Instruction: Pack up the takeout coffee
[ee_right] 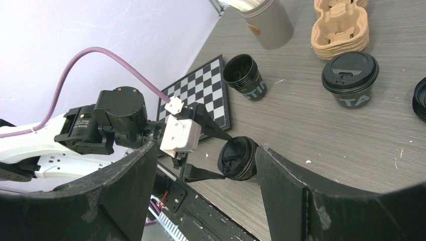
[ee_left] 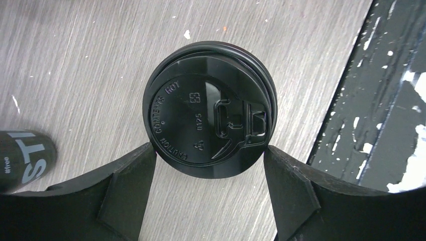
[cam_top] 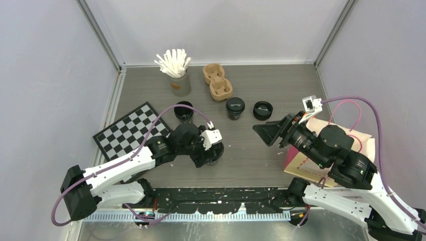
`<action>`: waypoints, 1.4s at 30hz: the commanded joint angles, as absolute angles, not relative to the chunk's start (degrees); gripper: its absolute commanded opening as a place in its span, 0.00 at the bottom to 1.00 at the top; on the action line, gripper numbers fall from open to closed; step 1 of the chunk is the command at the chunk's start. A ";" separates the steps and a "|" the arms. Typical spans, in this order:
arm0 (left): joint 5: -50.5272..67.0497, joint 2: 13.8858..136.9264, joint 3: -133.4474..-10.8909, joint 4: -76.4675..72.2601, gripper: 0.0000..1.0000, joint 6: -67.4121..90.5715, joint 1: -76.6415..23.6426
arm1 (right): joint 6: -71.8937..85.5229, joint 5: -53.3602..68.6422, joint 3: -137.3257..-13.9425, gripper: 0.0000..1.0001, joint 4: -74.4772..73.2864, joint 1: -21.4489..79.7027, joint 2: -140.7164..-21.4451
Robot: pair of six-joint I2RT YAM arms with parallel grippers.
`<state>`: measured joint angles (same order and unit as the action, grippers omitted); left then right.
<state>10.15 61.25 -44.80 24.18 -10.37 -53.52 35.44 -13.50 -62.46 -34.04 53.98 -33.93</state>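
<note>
Three cups stand on the table point(cam_top: 281, 83), all on the arms' side of the brown carrier point(cam_top: 217, 81). An open cup point(cam_top: 184, 111) sits to the carrier's front left, a second lidded cup point(cam_top: 235, 108) stands just in front of it, and a loose lid point(cam_top: 262, 110) lies to its front right. The lidded cup point(ee_right: 238, 159) in hand stands upright well in front of the carrier, near the table's near edge.

The left gripper point(ee_left: 210, 149) straddles this cup from above. Its fingers point(ee_left: 133, 181) stand apart on either side of the cup's lid point(ee_left: 201, 125), tips right at the rim; whether they press on it I cannot tell. The right gripper point(ee_right: 205, 150) hangs spread wide and empty, front right of the carrier, facing that cup.

The paper cup is probably light, with a thin wall that dents under a hard squeeze; whether it holds liquid is hidden. The glossy plastic lid looks stiffer but slick, and may pop off if the cup is lifted by it. The safest hold seems to be the upper wall just under the lid, keeping the cup upright.
</note>
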 commanded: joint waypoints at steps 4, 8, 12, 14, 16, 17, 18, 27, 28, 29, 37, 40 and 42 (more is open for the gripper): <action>5.75 62.51 -47.57 23.66 0.80 -12.86 -53.88 | 34.80 -14.38 -63.72 0.76 -33.59 53.93 -34.58; 5.24 63.51 -48.28 25.00 0.81 -13.53 -53.88 | 34.89 -14.04 -63.73 0.76 -33.13 53.92 -34.92; 5.48 63.31 -48.34 25.28 0.82 -13.80 -53.87 | 34.97 -14.06 -63.59 0.76 -32.70 53.96 -35.31; 5.73 63.36 -48.25 25.25 0.82 -13.80 -53.87 | 35.11 -14.07 -63.46 0.76 -32.61 53.93 -35.42; 6.08 63.58 -48.33 25.34 0.82 -13.83 -53.88 | 35.16 -14.07 -63.38 0.76 -32.61 53.93 -35.57; 6.24 63.68 -48.27 25.39 0.83 -13.79 -53.88 | 35.22 -14.09 -63.37 0.76 -32.56 53.96 -35.59; 6.44 63.78 -48.25 25.42 0.83 -13.77 -53.88 | 35.24 -14.13 -63.37 0.76 -32.55 53.91 -35.60; 8.53 64.57 -48.56 25.76 0.81 -14.00 -53.88 | 35.11 -14.47 -62.80 0.76 -32.65 53.88 -35.46; 8.89 64.33 -48.48 25.80 0.81 -13.87 -53.88 | 35.15 -14.50 -62.76 0.76 -32.69 53.93 -35.50; 9.04 63.84 -48.29 25.63 0.81 -13.52 -53.88 | 35.16 -14.38 -62.68 0.76 -32.75 53.93 -35.53; -5.63 54.08 -44.19 15.55 0.87 -3.43 -53.88 | 32.60 -11.44 -64.05 0.74 -35.21 53.96 -41.13; -15.98 53.31 -44.75 14.57 0.95 -0.85 -53.45 | 32.30 -11.89 -65.01 0.71 -36.63 53.96 -43.62; -17.54 55.94 -48.80 17.39 0.96 -0.92 -52.30 | 32.43 -12.13 -64.94 0.71 -36.65 53.96 -44.02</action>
